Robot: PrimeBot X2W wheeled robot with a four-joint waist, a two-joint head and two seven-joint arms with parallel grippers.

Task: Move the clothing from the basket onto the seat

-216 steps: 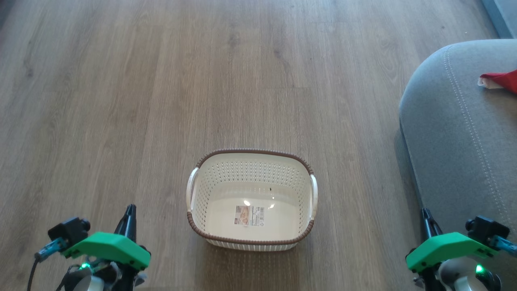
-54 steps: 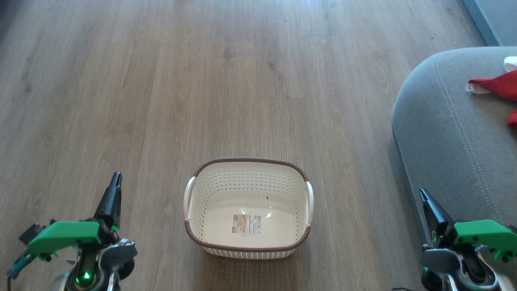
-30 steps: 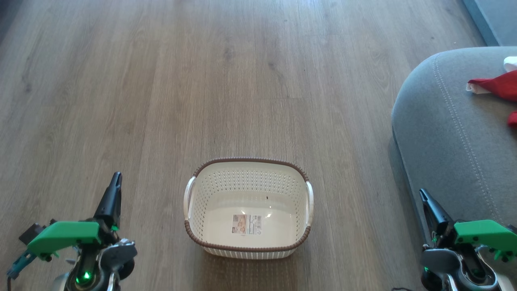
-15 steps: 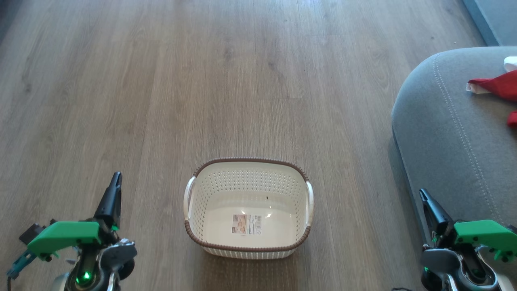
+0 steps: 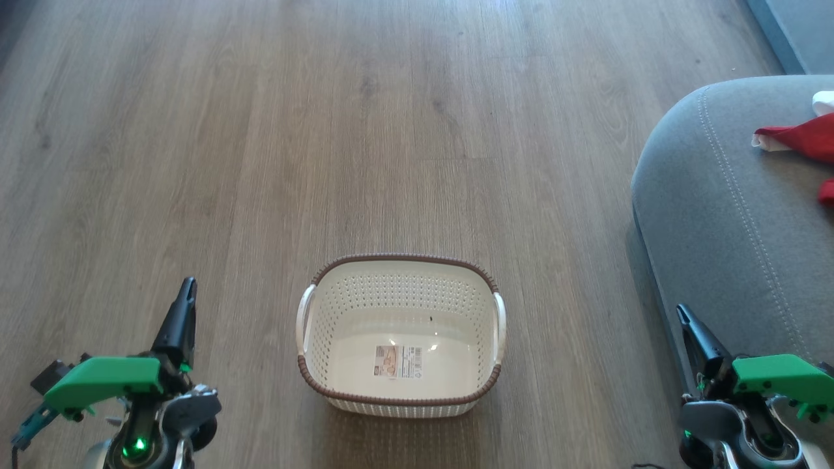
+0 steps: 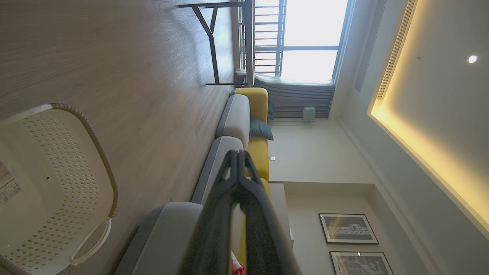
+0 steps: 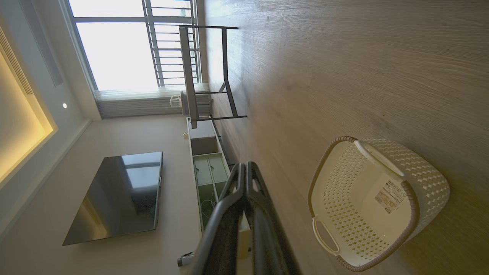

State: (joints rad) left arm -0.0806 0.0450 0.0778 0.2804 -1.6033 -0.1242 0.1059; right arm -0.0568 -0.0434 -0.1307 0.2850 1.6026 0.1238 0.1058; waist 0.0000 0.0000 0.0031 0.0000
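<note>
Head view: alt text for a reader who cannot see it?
An empty basket sits on the wood floor; red clothing lies on the grey seat at right. The left gripper and right gripper sit shut at the lower corners.

The left claw (image 5: pixel 186 293) is at the lower left of the head view, its two dark fingers pressed together and pointing up, slightly right. The right claw (image 5: pixel 684 317) is at the lower right, fingers likewise together, angled up and left.
</note>
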